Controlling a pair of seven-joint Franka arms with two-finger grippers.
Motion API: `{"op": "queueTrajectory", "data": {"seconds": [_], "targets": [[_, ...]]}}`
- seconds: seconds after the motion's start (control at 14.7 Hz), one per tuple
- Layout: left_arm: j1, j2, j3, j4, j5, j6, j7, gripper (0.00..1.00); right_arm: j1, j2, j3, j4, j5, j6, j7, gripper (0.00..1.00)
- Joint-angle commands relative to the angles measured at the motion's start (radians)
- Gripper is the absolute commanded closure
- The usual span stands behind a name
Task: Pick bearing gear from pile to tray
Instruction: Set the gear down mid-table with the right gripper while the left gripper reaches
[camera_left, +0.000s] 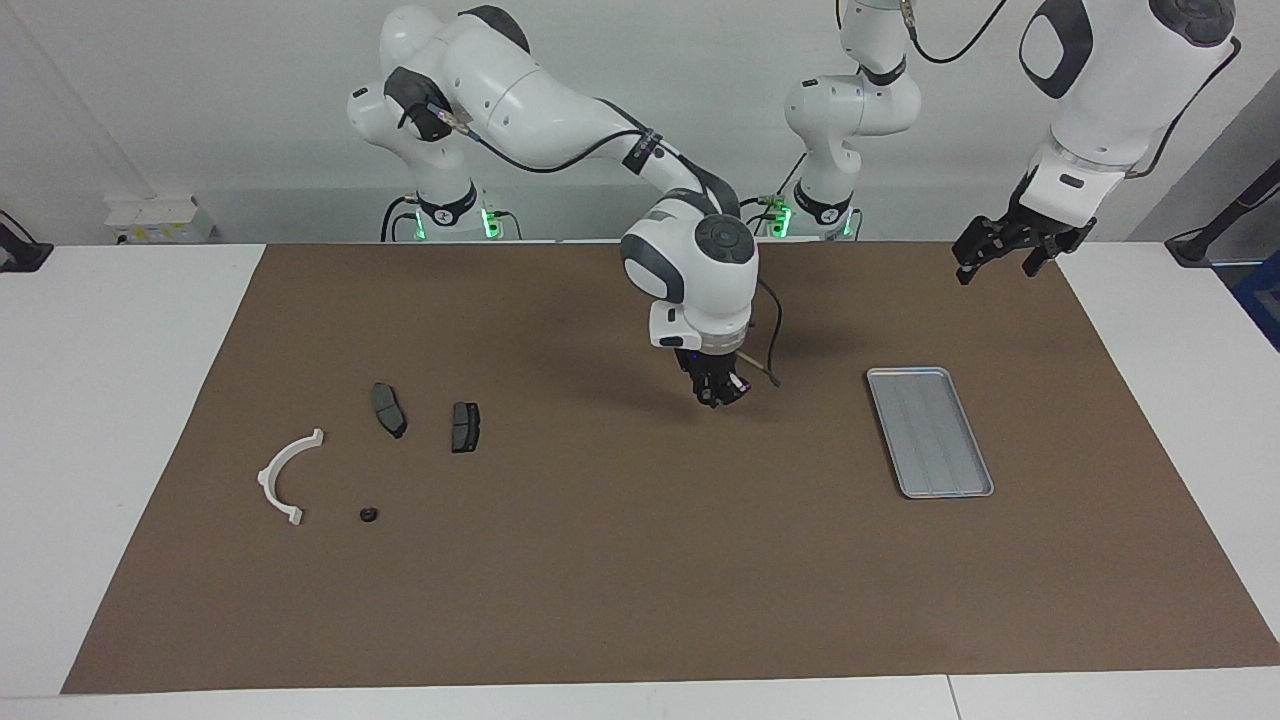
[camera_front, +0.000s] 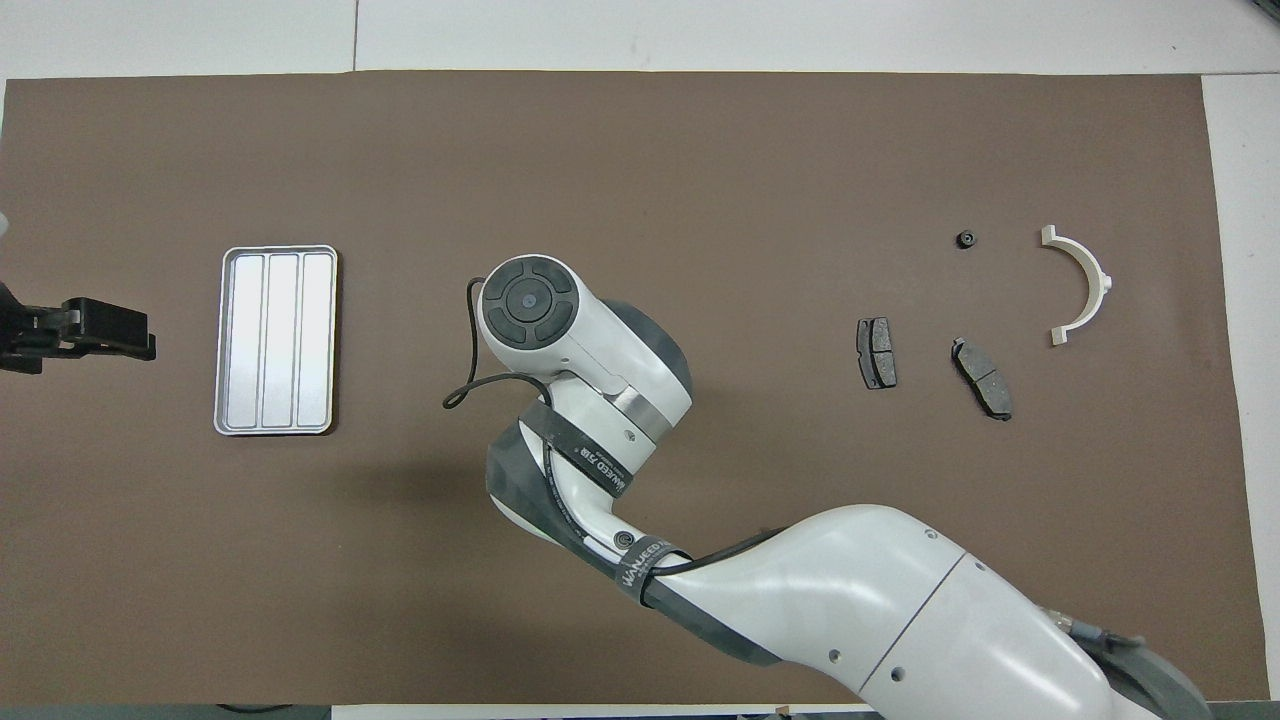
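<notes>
Tray (camera_left: 930, 431) holds no parts.

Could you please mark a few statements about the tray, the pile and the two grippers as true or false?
1. The tray holds no parts. True.
2. The right gripper is over the tray. False: it is over bare mat, between the pile and the tray.
3. The two brake pads lie nearer to the robots than the white half-ring bracket. True.
4. The left gripper grips a brake pad. False: it waits open and empty near the mat's edge, at the left arm's end.
5. The small black round piece sits on the tray. False: it lies on the mat beside the bracket.
</notes>
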Motion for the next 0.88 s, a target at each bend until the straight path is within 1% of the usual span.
{"op": "queueTrajectory", "data": {"seconds": [0.0, 0.27, 0.34, 0.41, 0.48, 0.54, 0.68, 0.81], "targets": [[0.002, -0.052, 0.001, -0.069, -0.001, 0.031, -0.013, 0.00, -0.015, 0.012, 0.002, -0.040, -0.044, 0.060, 0.017, 1.00], [0.007, -0.055, 0.001, -0.077, -0.001, 0.045, -0.013, 0.00, -0.016, 0.012, 0.002, -0.048, -0.049, 0.065, 0.019, 1.00], [0.007, -0.055, 0.003, -0.077, -0.001, 0.044, -0.013, 0.00, -0.018, 0.012, 0.002, -0.049, -0.049, 0.066, 0.025, 0.98], [0.007, -0.057, 0.003, -0.079, -0.002, 0.044, -0.017, 0.00, -0.020, 0.012, 0.002, -0.051, -0.051, 0.066, 0.031, 0.57], [0.007, -0.057, 0.003, -0.083, -0.003, 0.045, -0.020, 0.00, -0.018, 0.011, 0.000, -0.054, -0.052, 0.063, 0.033, 0.22], [0.007, -0.057, 0.001, -0.083, -0.007, 0.047, -0.040, 0.00, -0.018, 0.009, -0.001, -0.052, -0.060, 0.046, 0.031, 0.00], [0.005, -0.057, 0.001, -0.086, -0.010, 0.059, -0.074, 0.00, -0.021, 0.005, -0.001, -0.042, -0.080, -0.004, 0.028, 0.00], [-0.009, -0.055, 0.000, -0.088, -0.012, 0.073, -0.098, 0.00, -0.053, -0.027, -0.001, -0.011, -0.077, -0.094, -0.010, 0.00]]}}
